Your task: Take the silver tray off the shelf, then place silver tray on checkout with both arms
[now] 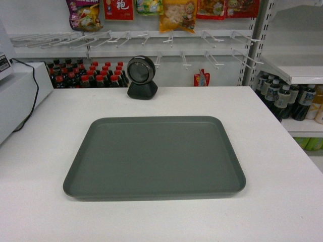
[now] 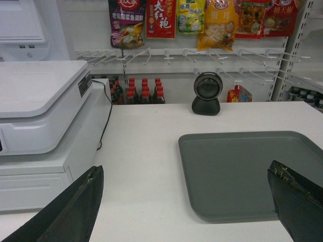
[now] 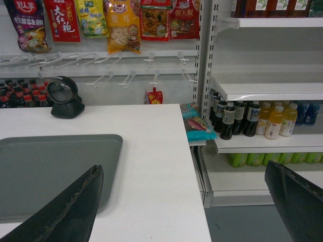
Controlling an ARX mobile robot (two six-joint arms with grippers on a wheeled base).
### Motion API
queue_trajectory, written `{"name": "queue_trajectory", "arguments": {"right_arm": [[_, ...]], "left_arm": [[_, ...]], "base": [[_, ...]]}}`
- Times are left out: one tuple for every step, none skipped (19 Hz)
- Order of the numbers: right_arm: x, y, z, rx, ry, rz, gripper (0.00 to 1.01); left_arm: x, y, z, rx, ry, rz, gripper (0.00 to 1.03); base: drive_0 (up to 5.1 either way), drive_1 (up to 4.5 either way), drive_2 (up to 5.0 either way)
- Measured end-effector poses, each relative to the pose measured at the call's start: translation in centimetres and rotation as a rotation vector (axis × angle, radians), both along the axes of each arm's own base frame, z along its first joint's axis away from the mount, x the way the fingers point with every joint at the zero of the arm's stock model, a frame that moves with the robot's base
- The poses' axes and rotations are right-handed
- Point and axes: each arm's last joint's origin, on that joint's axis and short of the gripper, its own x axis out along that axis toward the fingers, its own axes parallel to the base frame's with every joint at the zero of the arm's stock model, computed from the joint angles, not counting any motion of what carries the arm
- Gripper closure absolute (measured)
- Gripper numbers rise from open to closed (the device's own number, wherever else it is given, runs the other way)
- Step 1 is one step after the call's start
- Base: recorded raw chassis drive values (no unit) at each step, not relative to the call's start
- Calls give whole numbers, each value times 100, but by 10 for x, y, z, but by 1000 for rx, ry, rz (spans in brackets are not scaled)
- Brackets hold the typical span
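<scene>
The silver tray [image 1: 154, 156] lies flat on the white checkout [image 1: 282, 151], near its middle, with nothing on it. Neither arm shows in the head view. My left gripper [image 2: 185, 169] hangs open above the counter; its right finger is short of the tray and its left finger over bare counter [image 2: 146, 166]. My right gripper [image 3: 182, 168] is open too, straddling the checkout's [image 3: 151, 166] right edge, with the tray [image 3: 50, 171] to its left. A white shelf [image 3: 267, 91] stands at the right. Both grippers hold nothing.
A black round scanner [image 1: 141, 75] stands at the counter's back edge. A white register [image 2: 40, 106] with a black cable sits on the left. Drink bottles [image 3: 242, 118] fill the right shelves. Snack bags [image 1: 176, 12] hang on hooks behind. Floor drops off right of the counter.
</scene>
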Motion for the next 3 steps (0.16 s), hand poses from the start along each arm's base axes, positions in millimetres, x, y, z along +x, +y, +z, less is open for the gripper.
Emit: {"name": "queue_trajectory", "arguments": {"right_arm": [[0,0,0,0,0,0,3],[0,0,0,0,0,0,3],[0,0,0,0,0,0,3]], "left_arm": [[0,0,0,0,0,0,5],[0,0,0,0,0,0,5],[0,0,0,0,0,0,5]], "base": [[0,0,0],[0,0,0],[0,0,0]]}}
